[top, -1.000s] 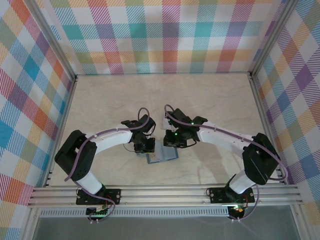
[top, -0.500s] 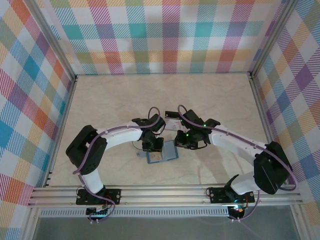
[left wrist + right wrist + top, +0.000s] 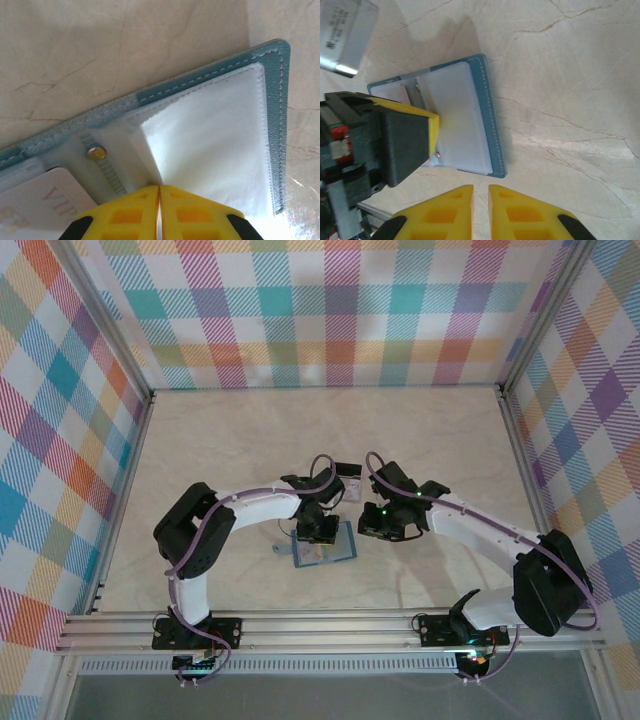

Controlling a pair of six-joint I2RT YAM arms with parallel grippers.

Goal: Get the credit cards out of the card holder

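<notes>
The worktop (image 3: 420,430) is seen bare beyond the arms, with free room toward the far wall. The card holder (image 3: 325,545) lies open near the front edge; the left gripper (image 3: 159,212), jaws nearly together, is set on its clear sleeves. A card (image 3: 45,197) remains pocketed. The right gripper (image 3: 481,210), jaws nearly together, holds nothing; judged next: pinching that card's edge.

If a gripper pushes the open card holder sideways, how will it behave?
The card holder lies flat on smooth marble-like table, so it probably slides, not tips. Its clear plastic sleeves look thin and likely flop when lifted.
</notes>
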